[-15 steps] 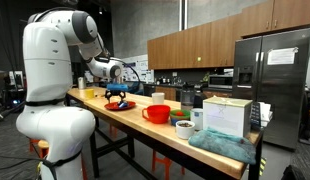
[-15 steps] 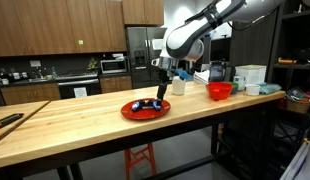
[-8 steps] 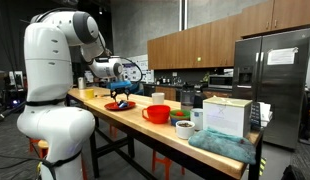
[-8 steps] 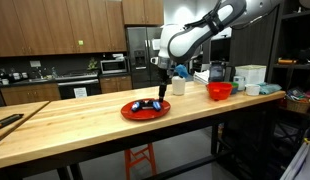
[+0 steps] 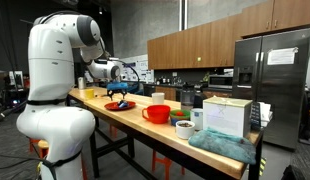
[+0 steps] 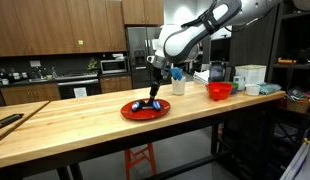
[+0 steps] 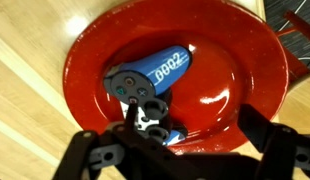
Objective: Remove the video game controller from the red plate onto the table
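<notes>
Exterior view: white arm reaches over the long light-wood counter (image 5: 135, 118). Jaws hang low, just above the small flat red round plate (image 5: 119, 105). Jaw opening not resolvable from here, and the controller is too small to make out. Deeper red bowl (image 5: 156, 113) sits on the counter, well apart from the jaws.

Exterior view, opposite angle: jaws point down at a slight tilt. The small black-and-blue lumpy video game controller (image 6: 148, 104) sits directly under them, lying on the red plate (image 6: 130, 113). The plate rests flat on the counter (image 6: 85, 125). Jaw tips are near the controller; contact unclear. The red bowl (image 6: 220, 91) is well off to the side of the jaws.

Wrist view: jaws spread wide, gripping nothing. Dark fingers (image 7: 267, 140) show at the bottom edge. The controller (image 7: 160, 72) lies inside the plate (image 7: 245, 70), and its near black end with the buttons falls between the jaws. Its blue end, marked "0002", points away from them. Counter (image 7: 35, 50) wood shows around the plate rim.
</notes>
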You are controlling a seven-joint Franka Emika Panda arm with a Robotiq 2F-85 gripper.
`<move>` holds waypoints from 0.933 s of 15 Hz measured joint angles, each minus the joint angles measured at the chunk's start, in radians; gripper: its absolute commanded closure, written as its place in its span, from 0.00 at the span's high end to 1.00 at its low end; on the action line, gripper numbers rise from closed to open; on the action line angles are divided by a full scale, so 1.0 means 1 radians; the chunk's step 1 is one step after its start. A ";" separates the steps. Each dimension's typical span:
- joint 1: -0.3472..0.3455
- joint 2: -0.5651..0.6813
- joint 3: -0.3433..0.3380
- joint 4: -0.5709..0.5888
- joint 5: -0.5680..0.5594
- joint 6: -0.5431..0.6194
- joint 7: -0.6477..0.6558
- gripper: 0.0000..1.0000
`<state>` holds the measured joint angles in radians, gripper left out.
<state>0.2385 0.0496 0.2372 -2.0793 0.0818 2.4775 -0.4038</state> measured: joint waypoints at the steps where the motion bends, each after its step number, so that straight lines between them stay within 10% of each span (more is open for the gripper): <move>1: 0.004 0.010 0.008 0.002 0.015 0.028 -0.005 1.00; 14: -0.013 0.081 0.029 0.043 -0.137 0.127 -0.091 1.00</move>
<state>0.2253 0.1303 0.2658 -2.0360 -0.0549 2.6048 -0.4948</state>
